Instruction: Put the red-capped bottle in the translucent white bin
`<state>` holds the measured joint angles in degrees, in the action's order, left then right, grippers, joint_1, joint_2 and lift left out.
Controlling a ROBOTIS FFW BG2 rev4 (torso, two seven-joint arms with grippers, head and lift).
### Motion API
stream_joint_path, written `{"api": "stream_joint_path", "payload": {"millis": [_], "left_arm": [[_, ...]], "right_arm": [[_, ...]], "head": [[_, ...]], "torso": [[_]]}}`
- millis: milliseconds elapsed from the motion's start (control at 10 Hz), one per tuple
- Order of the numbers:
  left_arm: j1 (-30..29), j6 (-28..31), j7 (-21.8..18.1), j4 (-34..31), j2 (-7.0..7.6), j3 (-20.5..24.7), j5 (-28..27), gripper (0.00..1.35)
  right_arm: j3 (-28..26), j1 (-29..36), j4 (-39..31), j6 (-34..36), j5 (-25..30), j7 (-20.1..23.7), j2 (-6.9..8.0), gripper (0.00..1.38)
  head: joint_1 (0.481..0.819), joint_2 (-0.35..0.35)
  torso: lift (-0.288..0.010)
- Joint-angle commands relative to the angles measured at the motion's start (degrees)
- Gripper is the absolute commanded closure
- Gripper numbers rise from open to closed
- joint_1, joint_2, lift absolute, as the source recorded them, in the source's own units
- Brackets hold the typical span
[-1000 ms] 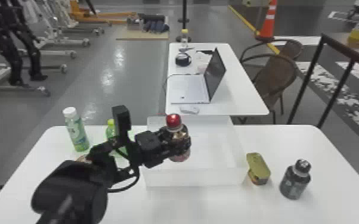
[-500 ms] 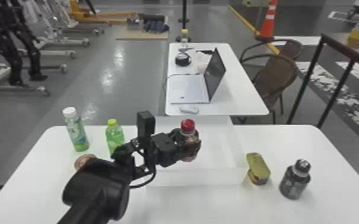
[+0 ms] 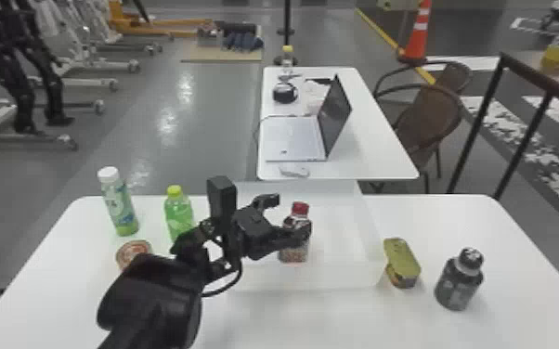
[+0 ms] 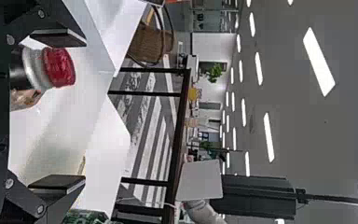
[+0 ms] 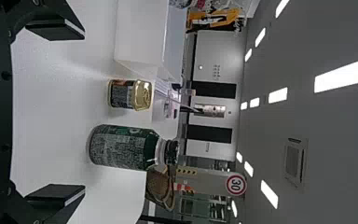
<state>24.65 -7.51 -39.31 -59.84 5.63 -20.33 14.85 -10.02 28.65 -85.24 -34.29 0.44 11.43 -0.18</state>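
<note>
1. The translucent white bin (image 3: 329,278) sits on the white table (image 3: 436,320), and the red-capped bottle (image 3: 295,253) is upright within its walls, close to the front one. I cannot tell whether the bottle's base rests on the bin floor.
2. My left gripper (image 3: 292,217) reaches into the bin with its jaws spread around the bottle, which lies nearer one finger than the other. I see a gap to the far finger.
3. My right gripper (image 5: 83,112) is parked over the table on my right side, its jaws wide apart, with nothing between them.
4. On my left stand a white-capped bottle (image 3: 120,204) and a yellow-capped bottle (image 3: 178,216) holding bright green liquid. A round tin (image 3: 133,250) is partly covered by my arm.
5. To the right of the bin stands an oblong tin (image 3: 401,260), and farther right a dark bottle (image 3: 459,283).
6. The bin is rectangular, with smooth, flat, cloudy walls. The red cap looks glossy and ridged, above a clear neck and a dark label, with speckled brown below.
7. The oblong tin has rounded corners and a shiny gold metal lid; the dark bottle has rounded shoulders and a black cap.
</note>
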Motion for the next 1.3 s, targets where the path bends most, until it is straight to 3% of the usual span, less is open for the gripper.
{"api": "stream_joint_path", "payload": {"millis": [0,200,400,500,600,700,900,1200], "left_arm": [[-2.1,-1.3,-0.2,-4.1,1.31,1.8,0.1,0.24],[-14.7,2.7,4.1,-20.5,4.21,12.7,-2.7,0.24],[-27.7,4.3,5.8,-30.6,4.65,24.4,-3.8,0.24],[-32.1,3.6,7.4,-33.1,4.39,28.0,-3.7,0.24],[-35.4,2.6,8.0,-34.2,3.16,30.6,-3.6,0.24],[-38.4,1.3,8.0,-35.0,0.79,33.1,-4.2,0.24],[-44.3,-0.9,8.0,-36.0,-5.45,38.0,-6.4,0.24],[-49.0,-5.0,9.7,-38.2,-5.78,42.6,-10.0,0.24]], "right_arm": [[0.0,0.0,-0.1,-0.1,0.1,0.0,0.23,0.13],[0.0,0.4,-0.5,-0.1,0.2,0.0,0.23,0.13],[0.0,1.3,-1.2,-0.1,0.3,0.0,0.23,0.13],[-0.1,1.8,-1.7,-0.1,0.3,-0.1,0.23,0.13],[-0.2,2.2,-2.2,-0.1,0.4,-0.5,0.23,0.13],[-0.2,2.7,-2.7,-0.1,0.4,-1.1,0.23,0.13],[-0.2,4.1,-3.4,-0.1,0.3,-2.2,0.23,0.13],[-0.1,6.4,-4.8,-0.1,0.4,-4.1,0.23,0.13]], "head": [[0.549,0.0],[0.549,0.0],[0.549,0.0],[0.549,0.0],[0.549,0.0],[0.549,0.0],[0.549,0.0],[0.549,0.0]], "torso": [[-0.1],[-0.1],[-0.1],[-0.1],[-0.1],[-0.1],[-0.1],[-0.1]]}}
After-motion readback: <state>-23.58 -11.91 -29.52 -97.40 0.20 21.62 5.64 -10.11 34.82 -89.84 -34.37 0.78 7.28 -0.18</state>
